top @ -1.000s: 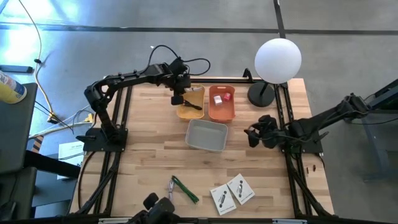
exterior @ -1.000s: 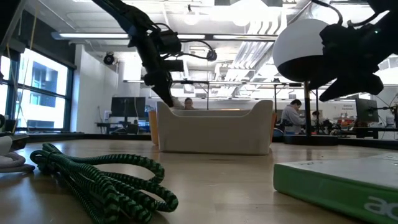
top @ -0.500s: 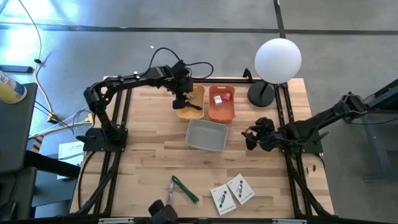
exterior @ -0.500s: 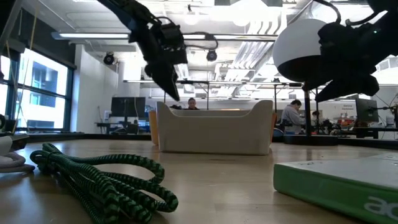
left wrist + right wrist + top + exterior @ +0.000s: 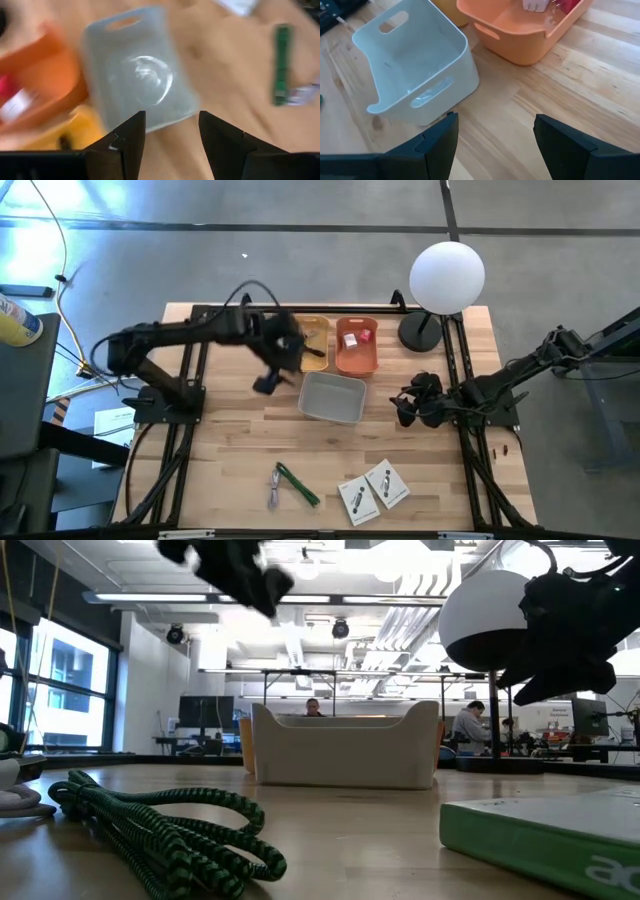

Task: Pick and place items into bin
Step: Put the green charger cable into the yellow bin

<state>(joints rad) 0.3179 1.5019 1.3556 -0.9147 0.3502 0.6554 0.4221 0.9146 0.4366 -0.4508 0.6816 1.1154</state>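
Note:
My left gripper (image 5: 267,383) hangs open and empty above the table, just left of the grey bin (image 5: 333,397); it shows blurred at the top of the low view (image 5: 240,568). In its wrist view, nothing lies between the fingers (image 5: 170,140). My right gripper (image 5: 405,402) waits open right of the grey bin (image 5: 415,65). The orange bin (image 5: 356,346) holds red and white cubes (image 5: 357,334). A dark item (image 5: 313,352) lies in the yellow bin (image 5: 308,343). The green cord (image 5: 296,483) and two white packets (image 5: 372,490) lie flat near the front edge.
A lamp with a white globe (image 5: 447,277) stands at the far right corner. The three bins sit together at the table's far middle. Bare wood lies between the grey bin and the items at the front edge.
My left gripper has risen from over the yellow bin and swung toward the table's near left, ending beside the grey bin's left side. The move is fast and blurs the arm. The dark item stays in the yellow bin.

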